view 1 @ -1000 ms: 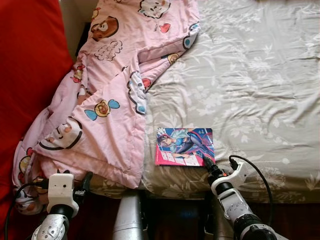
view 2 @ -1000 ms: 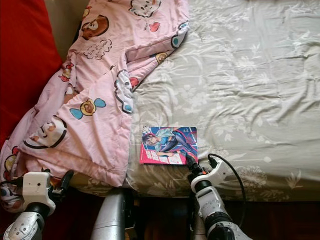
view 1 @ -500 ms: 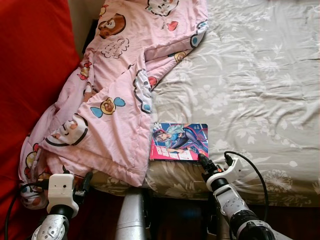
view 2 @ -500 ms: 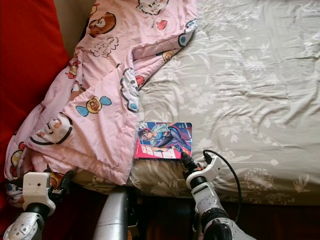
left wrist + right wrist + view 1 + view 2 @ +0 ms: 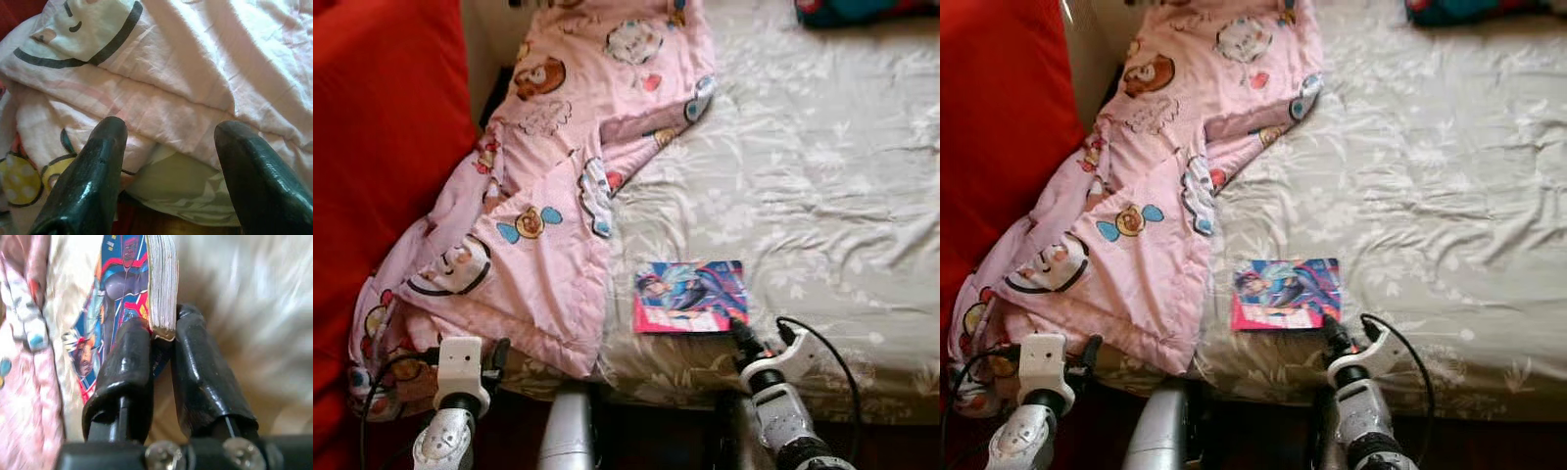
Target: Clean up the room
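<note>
**Right gripper pinches the comic book at the bed's near edge**

The thin, glossy comic book with a blue-and-red illustrated cover (image 5: 690,296) is held just above the grey floral bedsheet (image 5: 822,176), close to the near edge of the mattress. The right gripper (image 5: 161,340) has its two black fingers closed narrowly on the book's near right corner: one finger rests on the cover, the other sits against the back cover on the opposite side. In the head views the gripper (image 5: 740,335) reaches up from below the bed edge, and a black cable loops just beside its white wrist.

Just left of the book, a pink quilted blanket printed with cartoon bears and animals (image 5: 538,206) is heaped along the bed and spills over the near edge. The left gripper (image 5: 168,129) hovers in front of that overhanging hem with its fingers spread wide, holding nothing. Beyond the blanket, to the far left, stands a red upholstered surface (image 5: 382,147). A dark blue-and-red fabric object (image 5: 862,10) sits at the bed's far right corner.
</note>
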Motion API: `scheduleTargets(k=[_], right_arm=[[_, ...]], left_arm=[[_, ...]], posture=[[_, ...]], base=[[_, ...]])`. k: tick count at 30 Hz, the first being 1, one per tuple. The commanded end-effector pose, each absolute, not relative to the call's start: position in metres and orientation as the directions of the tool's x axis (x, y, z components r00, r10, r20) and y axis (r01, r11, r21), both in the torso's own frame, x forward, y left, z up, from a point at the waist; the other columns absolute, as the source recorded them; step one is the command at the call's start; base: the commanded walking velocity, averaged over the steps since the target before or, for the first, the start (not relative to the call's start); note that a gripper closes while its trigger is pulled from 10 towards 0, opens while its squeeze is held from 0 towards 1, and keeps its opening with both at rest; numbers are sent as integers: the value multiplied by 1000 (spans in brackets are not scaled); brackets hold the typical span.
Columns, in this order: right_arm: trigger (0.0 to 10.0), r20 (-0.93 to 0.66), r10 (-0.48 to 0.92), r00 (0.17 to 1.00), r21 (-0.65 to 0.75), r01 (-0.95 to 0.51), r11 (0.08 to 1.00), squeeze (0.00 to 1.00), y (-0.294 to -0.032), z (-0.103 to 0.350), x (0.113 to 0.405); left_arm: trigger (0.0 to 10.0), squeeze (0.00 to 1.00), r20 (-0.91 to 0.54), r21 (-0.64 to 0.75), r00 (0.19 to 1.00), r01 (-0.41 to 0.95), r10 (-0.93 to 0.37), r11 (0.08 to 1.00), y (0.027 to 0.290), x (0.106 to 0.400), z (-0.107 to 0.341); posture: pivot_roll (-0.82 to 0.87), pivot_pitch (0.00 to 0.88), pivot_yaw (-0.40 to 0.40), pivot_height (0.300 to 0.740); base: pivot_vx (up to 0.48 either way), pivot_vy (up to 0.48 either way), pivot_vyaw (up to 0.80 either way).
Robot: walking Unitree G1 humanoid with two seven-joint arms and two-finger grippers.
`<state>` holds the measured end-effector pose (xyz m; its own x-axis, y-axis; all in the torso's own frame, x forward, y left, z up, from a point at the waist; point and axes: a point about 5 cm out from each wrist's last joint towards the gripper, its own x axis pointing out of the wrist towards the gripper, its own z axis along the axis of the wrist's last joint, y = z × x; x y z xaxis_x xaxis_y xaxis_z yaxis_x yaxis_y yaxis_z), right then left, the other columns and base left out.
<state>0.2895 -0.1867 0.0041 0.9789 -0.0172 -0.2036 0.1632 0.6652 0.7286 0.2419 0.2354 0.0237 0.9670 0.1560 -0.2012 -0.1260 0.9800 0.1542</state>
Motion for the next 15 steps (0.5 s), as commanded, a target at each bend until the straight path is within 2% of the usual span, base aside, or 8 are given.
scheduleTargets(k=[1, 4, 5, 6, 7, 9, 15], right_arm=[[0, -89, -114, 989, 626, 145, 766, 0, -208, 28, 299], [0, -64, -115, 991, 607, 130, 784, 0, -210, 33, 301], [4941, -29, -107, 994, 564, 105, 819, 0, -211, 41, 304], [4941, -29, -107, 994, 564, 105, 819, 0, -211, 41, 304], [10000, 36, -71, 997, 428, 49, 902, 0, -212, 59, 309], [10000, 68, -41, 997, 318, 17, 948, 0, -212, 69, 310], [10000, 54, -31, 998, 230, 18, 973, 0, -209, 66, 305]], left_arm=[[10000, 0, -244, 152, 951, -156, 189, 976, 237, 237, 11], [10000, 0, -249, 150, 949, -159, 193, 976, 236, 237, 9], [10000, 0, -261, 148, 945, -162, 196, 976, 235, 237, 6], [10000, 0, -261, 148, 945, -162, 196, 976, 235, 237, 6], [10000, 0, -296, 134, 933, -173, 206, 976, 231, 236, -2], [10000, 0, -322, 118, 923, -184, 213, 976, 228, 235, -8], [10000, 0, -366, 88, 902, -211, 229, 973, 227, 229, -18]], posture=[[-11, 51, 39, 605], [-11, 51, 39, 605], [-25, 33, 27, 605], [-25, 33, 27, 605], [-47, 5, 4, 605], [-51, 0, -6, 605], [-52, 0, -14, 610]], base=[[0, 0, 0], [0, 0, 0], [0, 0, 0], [0, 0, 0], [0, 0, 0], [0, 0, 0], [0, 0, 0]])
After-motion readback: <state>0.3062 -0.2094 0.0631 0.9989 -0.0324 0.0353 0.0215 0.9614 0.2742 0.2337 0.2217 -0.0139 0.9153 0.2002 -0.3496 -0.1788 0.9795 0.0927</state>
